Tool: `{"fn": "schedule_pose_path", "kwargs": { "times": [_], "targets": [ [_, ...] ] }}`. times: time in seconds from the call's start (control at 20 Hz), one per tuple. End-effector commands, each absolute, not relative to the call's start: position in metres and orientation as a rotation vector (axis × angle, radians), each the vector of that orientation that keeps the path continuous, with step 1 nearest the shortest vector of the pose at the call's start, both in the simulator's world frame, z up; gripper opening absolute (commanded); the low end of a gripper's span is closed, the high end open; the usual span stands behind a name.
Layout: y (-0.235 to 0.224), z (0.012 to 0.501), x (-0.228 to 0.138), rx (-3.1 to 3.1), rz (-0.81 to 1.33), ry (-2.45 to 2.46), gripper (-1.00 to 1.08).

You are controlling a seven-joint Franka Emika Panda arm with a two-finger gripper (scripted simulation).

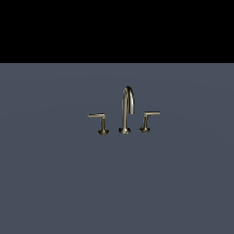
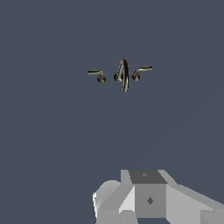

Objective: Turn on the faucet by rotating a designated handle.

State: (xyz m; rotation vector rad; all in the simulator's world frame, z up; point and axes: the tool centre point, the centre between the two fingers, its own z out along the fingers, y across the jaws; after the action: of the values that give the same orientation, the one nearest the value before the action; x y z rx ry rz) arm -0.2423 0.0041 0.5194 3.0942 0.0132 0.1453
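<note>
While the gripper's finger spread cannot be told, the spout stands between handle and longer lever.

Simulated scene: faucet on blank grey floor (black backdrop).

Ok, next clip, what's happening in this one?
A simulated Panda arm is meant to turn on a small metal faucet by rotating one lever. Nothing is being handled yet: the arm does not show in the exterior view, and the wrist view sees the faucet from well away. The handle to turn, with the shorter bar and leaning stem, stands on the exterior view's right of the arched spout, untouched. The hand's fingers are out of view.
</note>
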Motion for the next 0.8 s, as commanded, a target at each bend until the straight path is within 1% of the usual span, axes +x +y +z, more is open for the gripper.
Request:
{"fn": "schedule_pose_path", "kwargs": {
  "times": [0.0,0.4,0.75],
  "targets": [
    [0.004,0.519,-0.242,3.094,0.145,0.013,-1.00],
    [0.007,0.508,-0.232,3.095,0.142,-0.050,-1.00],
    [0.012,0.478,-0.204,3.092,0.134,-0.210,-1.00]
  ]
}}
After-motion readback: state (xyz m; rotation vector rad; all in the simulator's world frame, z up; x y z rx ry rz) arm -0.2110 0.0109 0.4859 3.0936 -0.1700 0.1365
